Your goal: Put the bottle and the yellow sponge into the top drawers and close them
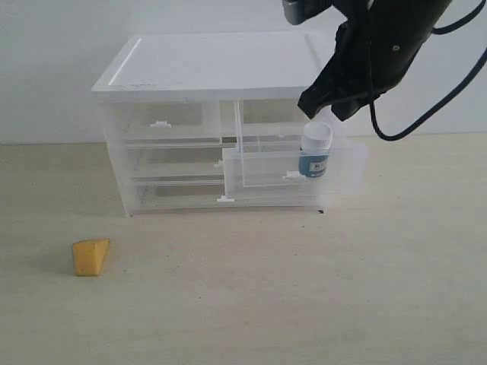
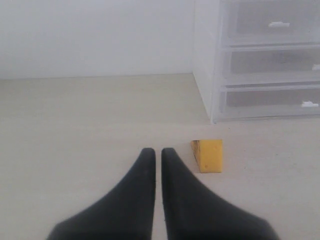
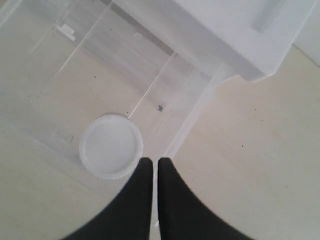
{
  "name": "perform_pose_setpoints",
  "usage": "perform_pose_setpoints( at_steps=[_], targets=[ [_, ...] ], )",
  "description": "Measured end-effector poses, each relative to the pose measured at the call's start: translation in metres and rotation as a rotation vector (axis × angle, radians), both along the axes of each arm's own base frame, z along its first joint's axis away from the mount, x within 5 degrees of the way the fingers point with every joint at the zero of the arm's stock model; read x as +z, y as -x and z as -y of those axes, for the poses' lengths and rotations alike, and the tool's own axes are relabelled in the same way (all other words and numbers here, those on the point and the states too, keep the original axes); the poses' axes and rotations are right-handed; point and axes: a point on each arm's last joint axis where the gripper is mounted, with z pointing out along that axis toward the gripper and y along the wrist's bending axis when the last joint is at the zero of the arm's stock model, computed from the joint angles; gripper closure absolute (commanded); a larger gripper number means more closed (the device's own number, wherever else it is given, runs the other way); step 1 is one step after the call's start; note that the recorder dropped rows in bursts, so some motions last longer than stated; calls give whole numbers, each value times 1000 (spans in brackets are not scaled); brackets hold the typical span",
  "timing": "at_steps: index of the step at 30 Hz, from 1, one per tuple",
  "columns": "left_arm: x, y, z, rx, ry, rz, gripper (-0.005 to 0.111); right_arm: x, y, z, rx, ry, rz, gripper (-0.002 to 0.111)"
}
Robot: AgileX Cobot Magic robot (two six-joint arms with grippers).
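The bottle (image 1: 316,152) stands upright in the right-hand top drawer (image 1: 266,167), which is pulled well out of the cabinet (image 1: 213,65). It sits in the drawer's front right corner, close to the front wall. The right gripper (image 1: 319,109) hangs just above the white cap with its fingers pressed together and nothing between them, so the bottle stands free.

To my eye the step in hand is tipping the bottle over so it lies down in this drawer. I'd push the cap sideways with the closed fingers to lay the bottle down. The push wants to be slow, because a jolt could knock the bottle out of the drawer.

The yellow sponge (image 1: 90,257) lies on the bare bench (image 1: 304,289) off the cabinet's front left corner, well apart from it. The left gripper (image 2: 155,151) hovers well away from it, also closed and empty. The left top drawer (image 1: 163,125) is shut and must open first.
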Motion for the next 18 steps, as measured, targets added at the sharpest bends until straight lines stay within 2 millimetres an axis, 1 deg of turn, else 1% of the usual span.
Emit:
perform_pose_setpoints(
  at_steps=[4, 9, 18],
  targets=[
    [0, 0, 0, 0, 0, 0, 102, -12, -6, -3, -4, 15, -32, 107],
    [0, 0, 0, 0, 0, 0, 102, -15, -7, -5, -11, -1, -44, 107],
    [0, 0, 0, 0, 0, 0, 102, -14, -8, -24, 29, -207, -51, 107]
  ],
)
